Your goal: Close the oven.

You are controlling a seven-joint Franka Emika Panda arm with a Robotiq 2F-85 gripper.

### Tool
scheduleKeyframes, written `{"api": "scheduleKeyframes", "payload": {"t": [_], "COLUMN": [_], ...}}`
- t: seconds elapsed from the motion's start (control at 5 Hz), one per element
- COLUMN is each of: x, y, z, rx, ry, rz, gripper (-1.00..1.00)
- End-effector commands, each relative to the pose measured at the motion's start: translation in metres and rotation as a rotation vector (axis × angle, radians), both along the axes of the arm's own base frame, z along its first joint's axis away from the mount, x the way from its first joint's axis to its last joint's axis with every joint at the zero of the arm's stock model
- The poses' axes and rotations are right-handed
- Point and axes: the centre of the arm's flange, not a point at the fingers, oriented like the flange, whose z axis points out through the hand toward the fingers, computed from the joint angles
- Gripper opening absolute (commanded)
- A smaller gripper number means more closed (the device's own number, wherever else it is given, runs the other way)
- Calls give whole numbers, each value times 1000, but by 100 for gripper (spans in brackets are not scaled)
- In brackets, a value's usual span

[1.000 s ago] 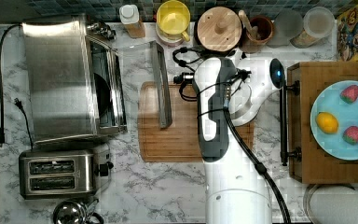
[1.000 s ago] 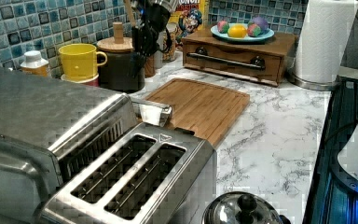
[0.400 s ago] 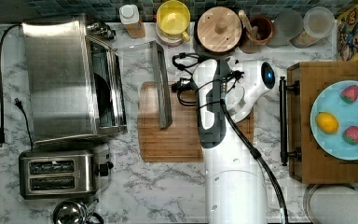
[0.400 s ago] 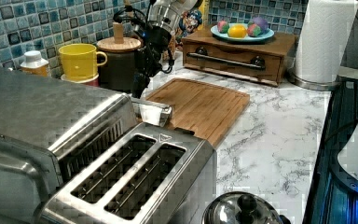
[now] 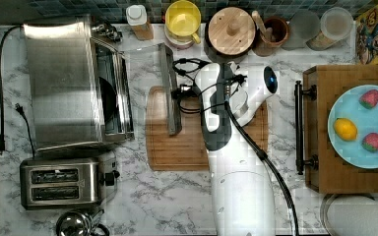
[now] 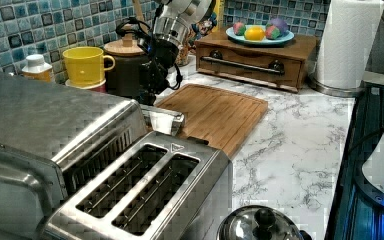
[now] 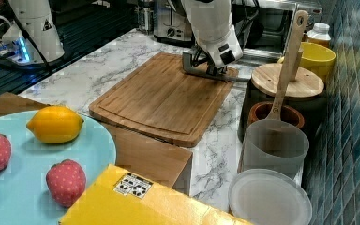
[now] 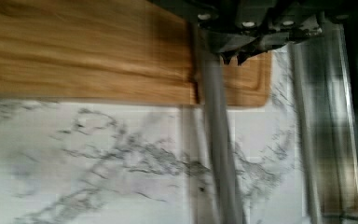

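Since a second ago the arm has swung toward the top view's left, bringing the pincer (image 5: pixel 179 93) down beside the oven door's bar handle (image 5: pixel 170 88). At the top view's left, the oven (image 5: pixel 64 83) stands on the marble table (image 5: pixel 172 196) with its glass door (image 5: pixel 145 73) dropped open and flat, the handle lying over the left edge of the cutting board (image 5: pixel 197 142). Near it sits the two-slot toaster (image 5: pixel 61 183). The pincer's fingers are nearly together; whether they touch the handle cannot be told. Right of the board, a blue plate (image 5: pixel 347 147) of fruit rests on a wooden drawer box (image 5: pixel 320 172).
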Motion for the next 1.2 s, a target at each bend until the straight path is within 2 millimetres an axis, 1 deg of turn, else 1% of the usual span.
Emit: {"api": "scheduleKeyframes", "payload": {"t": [0.2,0.4,0.6,0.8,1.0,1.2], "x": [60,63,64,60,55,44], "y": [30,43,60,71,85,112], "z": [63,52,52,62,86,117], "rx": [109,155,158,164,166,130], "ry": [-147,-126,-131,-163,-192,-245], "rz": [139,199,232,248,258,264], "gripper": [-100,-100,-100,-100,-100,-100]}}
